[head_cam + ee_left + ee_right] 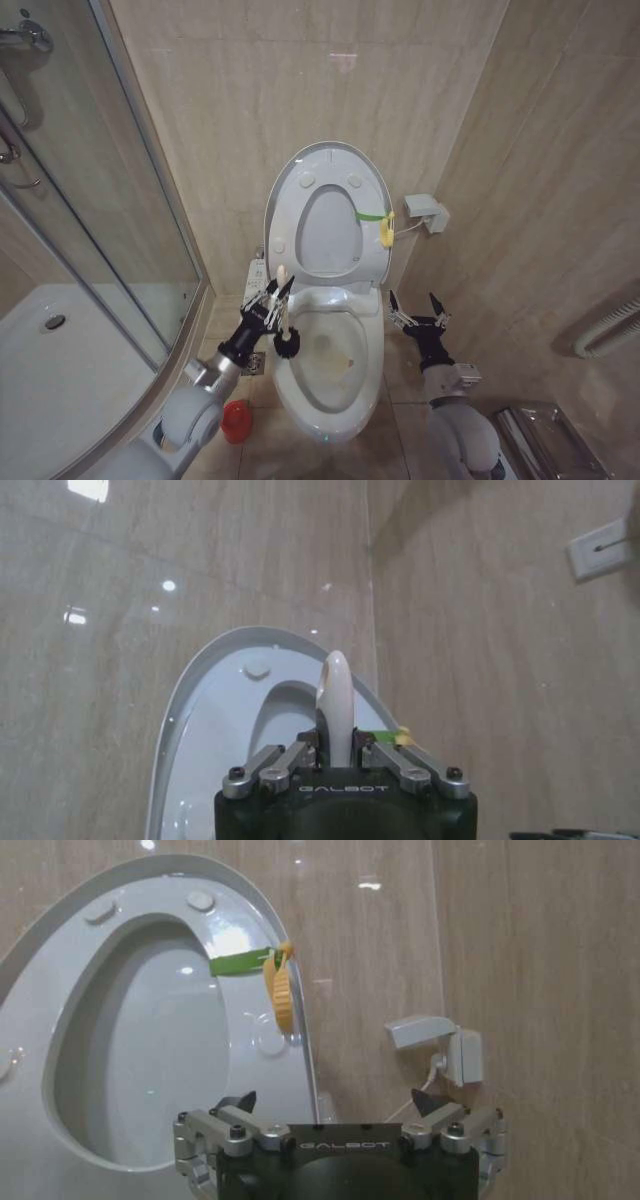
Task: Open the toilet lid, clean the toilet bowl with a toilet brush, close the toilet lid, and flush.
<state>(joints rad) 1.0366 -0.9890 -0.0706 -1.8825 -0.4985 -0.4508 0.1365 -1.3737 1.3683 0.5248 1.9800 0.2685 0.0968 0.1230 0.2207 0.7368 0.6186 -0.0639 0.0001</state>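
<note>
We've got the left end effector (272, 297) clamped on the toilet brush (285, 328), bristles at the toilet bowl (335, 375) rim for scrubbing, toilet lid (330, 215) propped up, right end effector (418, 305) spread apart, idle beside.

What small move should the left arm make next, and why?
Probably lower the toilet brush into the toilet bowl. The left gripper holds its handle, the dark head hangs at the bowl's left rim, the toilet lid stands open, and yellowish stains show inside.
</note>
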